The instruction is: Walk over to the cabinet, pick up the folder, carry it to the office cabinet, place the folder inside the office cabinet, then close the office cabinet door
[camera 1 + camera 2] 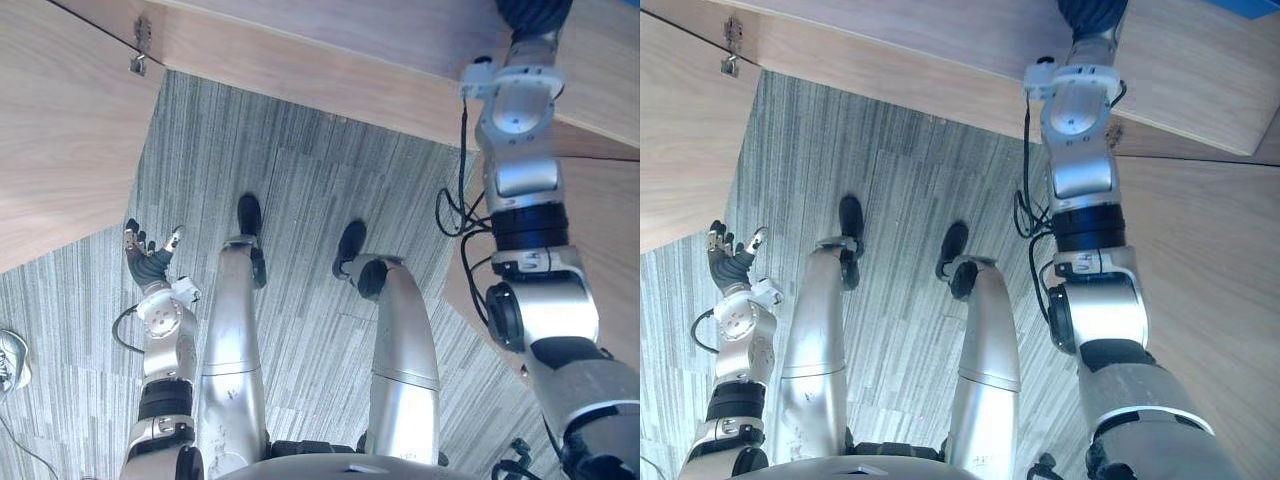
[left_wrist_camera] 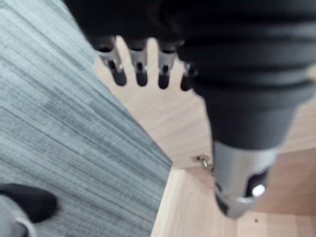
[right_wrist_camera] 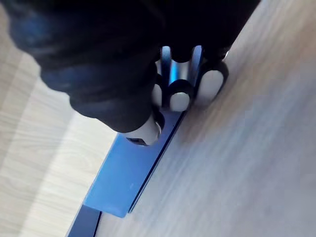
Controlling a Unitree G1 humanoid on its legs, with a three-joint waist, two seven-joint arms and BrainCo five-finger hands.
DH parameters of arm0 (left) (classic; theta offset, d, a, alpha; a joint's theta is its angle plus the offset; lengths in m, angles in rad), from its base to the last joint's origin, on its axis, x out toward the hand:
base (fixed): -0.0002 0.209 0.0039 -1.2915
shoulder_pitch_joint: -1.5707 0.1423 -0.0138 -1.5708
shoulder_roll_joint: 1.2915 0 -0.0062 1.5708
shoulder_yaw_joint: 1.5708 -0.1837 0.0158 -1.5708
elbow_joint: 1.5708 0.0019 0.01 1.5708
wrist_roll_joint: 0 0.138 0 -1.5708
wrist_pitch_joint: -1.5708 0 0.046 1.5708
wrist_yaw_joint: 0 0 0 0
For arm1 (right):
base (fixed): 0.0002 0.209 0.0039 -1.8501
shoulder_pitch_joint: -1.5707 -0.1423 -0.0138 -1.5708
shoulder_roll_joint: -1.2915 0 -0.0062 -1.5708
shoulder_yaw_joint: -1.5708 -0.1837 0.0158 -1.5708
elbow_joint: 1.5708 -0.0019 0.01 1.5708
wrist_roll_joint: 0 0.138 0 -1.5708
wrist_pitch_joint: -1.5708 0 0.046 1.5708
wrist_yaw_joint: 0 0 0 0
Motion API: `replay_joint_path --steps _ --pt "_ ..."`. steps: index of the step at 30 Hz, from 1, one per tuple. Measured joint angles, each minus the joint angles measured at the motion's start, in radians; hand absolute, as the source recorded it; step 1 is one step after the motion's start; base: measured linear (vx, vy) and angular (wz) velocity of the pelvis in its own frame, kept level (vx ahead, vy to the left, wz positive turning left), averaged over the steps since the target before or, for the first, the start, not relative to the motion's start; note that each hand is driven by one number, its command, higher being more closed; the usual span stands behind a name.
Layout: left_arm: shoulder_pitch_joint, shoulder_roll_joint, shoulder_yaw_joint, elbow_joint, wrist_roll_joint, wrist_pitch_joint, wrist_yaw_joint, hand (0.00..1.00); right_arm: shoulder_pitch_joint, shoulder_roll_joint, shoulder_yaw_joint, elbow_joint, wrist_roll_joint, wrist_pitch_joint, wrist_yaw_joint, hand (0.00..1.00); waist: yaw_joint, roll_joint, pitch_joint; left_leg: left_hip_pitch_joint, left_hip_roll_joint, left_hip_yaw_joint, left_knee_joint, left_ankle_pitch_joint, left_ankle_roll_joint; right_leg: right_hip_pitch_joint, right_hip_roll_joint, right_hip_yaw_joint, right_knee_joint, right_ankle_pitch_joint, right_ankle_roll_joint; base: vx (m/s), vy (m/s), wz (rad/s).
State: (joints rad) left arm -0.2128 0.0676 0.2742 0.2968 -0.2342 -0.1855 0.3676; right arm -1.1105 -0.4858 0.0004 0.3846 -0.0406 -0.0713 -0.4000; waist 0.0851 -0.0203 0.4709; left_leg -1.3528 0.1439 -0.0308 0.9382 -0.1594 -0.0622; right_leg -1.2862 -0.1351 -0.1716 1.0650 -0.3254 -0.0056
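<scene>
Folder [image 3: 126, 173] (blue, thin) lay flat on the pale wooden cabinet [image 3: 256, 163], with our right hand [image 3: 177, 94] clamped on 1 end, thumb pressing its cover. Our left hand [image 1: 148, 255] hung low over the carpet [image 1: 300, 200], fingers loosely apart.

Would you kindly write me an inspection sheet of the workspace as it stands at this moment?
surface: pale wood cabinet surface, with the folder resting on it.
job's things: blue folder, lying on the wood with one end under the right hand.
clutter: nothing seen.
hands: right hand, fingers and thumb pinched on the folder; left hand, open and holding nothing, hanging above the carpet.
cables: black cables along both of the robot's arms; a thin wire on the carpet near the pale shoe.
surroundings: grey striped carpet; wooden door panel with a metal hinge on the robot's left; what looks like a pale shoe at the left edge of the carpet.
</scene>
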Motion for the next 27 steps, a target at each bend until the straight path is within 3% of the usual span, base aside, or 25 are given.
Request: replay_joint_path --steps 8,20,27 --pt "0.007 0.007 0.003 0.000 -0.026 -0.017 0.000 0.00 -0.039 -0.039 0.027 0.067 0.096 -0.034 0.001 1.00 -0.007 0.000 0.000 0.001 -0.018 -0.004 -0.039 0.034 -0.003 -0.004 -0.017 -0.011 -0.011 0.000 0.002 -0.02 0.014 0.09" --pt "0.026 0.008 0.009 -0.001 -0.066 -0.025 -0.004 0.00 -0.061 -0.042 0.016 0.092 0.252 -0.039 0.003 1.00 -0.002 0.001 0.000 0.000 -0.016 -0.001 -0.053 0.057 0.003 -0.004 -0.018 -0.014 -0.024 0.021 0.002 -0.02 0.013 0.01" --pt "0.020 0.008 0.008 -0.002 -0.066 -0.017 -0.004 0.00 0.146 -0.019 -0.104 -0.094 0.249 -0.033 -0.021 1.00 -0.003 0.000 0.000 0.021 -0.001 0.001 -0.013 0.037 0.011 0.024 -0.005 -0.008 -0.008 0.023 -0.002 -0.01 0.015 -0.06"
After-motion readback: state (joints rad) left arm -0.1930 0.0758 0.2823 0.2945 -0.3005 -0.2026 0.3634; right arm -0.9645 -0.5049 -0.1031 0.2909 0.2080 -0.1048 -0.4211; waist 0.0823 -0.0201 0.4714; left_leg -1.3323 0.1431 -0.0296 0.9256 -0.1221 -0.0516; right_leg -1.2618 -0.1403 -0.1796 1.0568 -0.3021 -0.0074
